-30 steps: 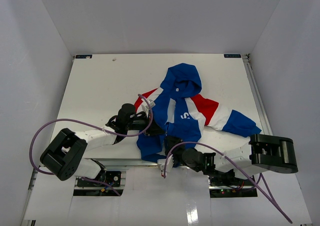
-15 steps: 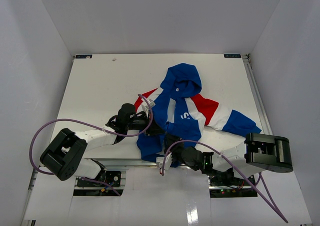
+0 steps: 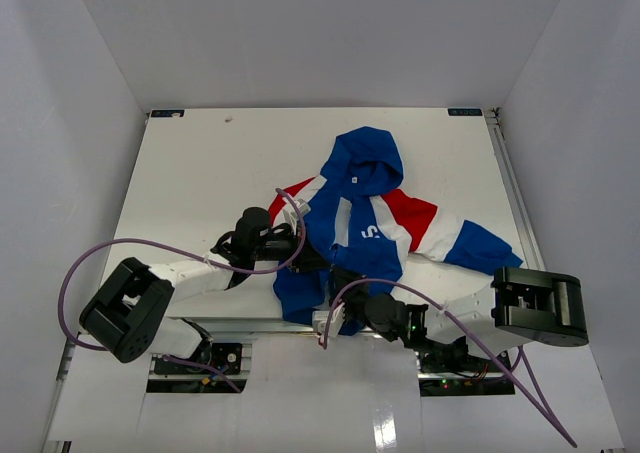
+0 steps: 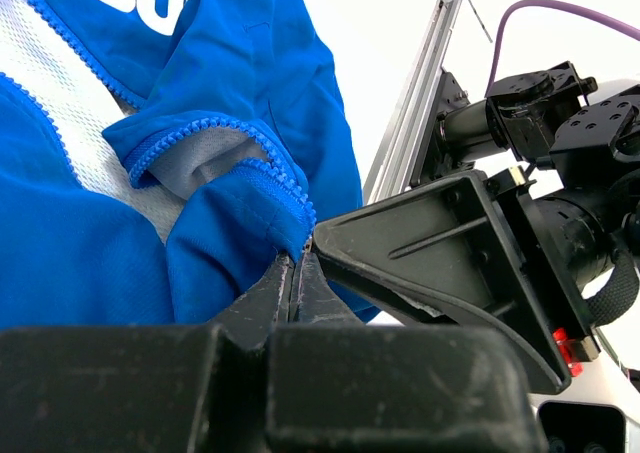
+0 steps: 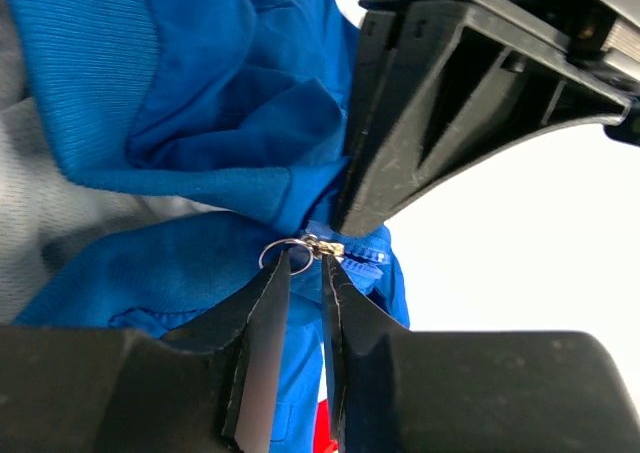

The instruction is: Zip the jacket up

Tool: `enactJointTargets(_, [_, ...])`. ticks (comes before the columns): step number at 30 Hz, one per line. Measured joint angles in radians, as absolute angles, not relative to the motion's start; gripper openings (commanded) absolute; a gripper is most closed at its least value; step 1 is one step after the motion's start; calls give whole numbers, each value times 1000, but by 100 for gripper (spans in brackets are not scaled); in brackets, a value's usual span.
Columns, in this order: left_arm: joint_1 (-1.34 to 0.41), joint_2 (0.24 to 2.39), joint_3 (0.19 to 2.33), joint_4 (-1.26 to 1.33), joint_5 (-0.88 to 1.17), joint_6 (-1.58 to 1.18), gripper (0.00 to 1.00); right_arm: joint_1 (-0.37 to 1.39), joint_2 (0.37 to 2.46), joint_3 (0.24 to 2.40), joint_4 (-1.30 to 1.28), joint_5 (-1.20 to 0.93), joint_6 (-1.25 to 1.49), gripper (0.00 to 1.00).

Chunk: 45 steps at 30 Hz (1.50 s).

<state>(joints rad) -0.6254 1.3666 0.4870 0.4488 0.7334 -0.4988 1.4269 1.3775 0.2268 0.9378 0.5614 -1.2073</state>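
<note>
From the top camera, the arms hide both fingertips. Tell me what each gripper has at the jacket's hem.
Observer: In the left wrist view, the left gripper is pinched shut on the jacket at its bottom corner, right by the zipper teeth.
Operator: Now the right.
Observer: In the right wrist view, the right gripper has its tips at the metal zipper slider. A slim gap shows between the jaws, so I cannot tell whether it grips.
Operator: Report the zipper.
Observer: It is open above the hem, and white lining shows between the front edges.

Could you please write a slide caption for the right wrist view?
Right claw closing on the metal zipper pull on the bunched blue jacket.
</note>
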Motion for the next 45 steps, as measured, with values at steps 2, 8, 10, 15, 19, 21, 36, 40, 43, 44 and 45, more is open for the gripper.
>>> enactJointTargets(2, [-625,1366,487,448,734,-499,0,1427,1372,227,941,567,-1205,23])
enactJointTargets(8, [-625,1366,487,449,735,-499,0,1412,1353,227,945,570,-1178,14])
enactJointTargets(10, [-625,1365,487,449,735,-499,0,1403,1344,227,945,568,-1163,13])
enactJointTargets(15, [-625,1365,487,449,736,-499,0,1383,1330,233,946,559,-1130,8])
enactJointTargets(19, [-625,1365,487,449,738,-499,0,1361,1329,240,946,549,-1101,8])
enactJointTargets(21, [-625,1365,487,449,738,-499,0,1349,1330,242,946,546,-1086,8])
enactJointTargets(36, [-624,1363,487,457,737,-499,0,1296,1336,320,851,540,-940,8])
enactJointTargets(40, [-624,1363,487,469,732,-498,0,1270,1337,334,837,540,-898,8])
enactJointTargets(43, [-624,1363,487,482,721,-498,0,1254,1337,341,833,549,-864,8])
enactJointTargets(44, [-624,1363,487,484,719,-498,0,1247,1337,344,830,553,-852,8])
enactJointTargets(45, [-624,1363,487,485,721,-499,0,1238,1336,348,825,560,-840,8])
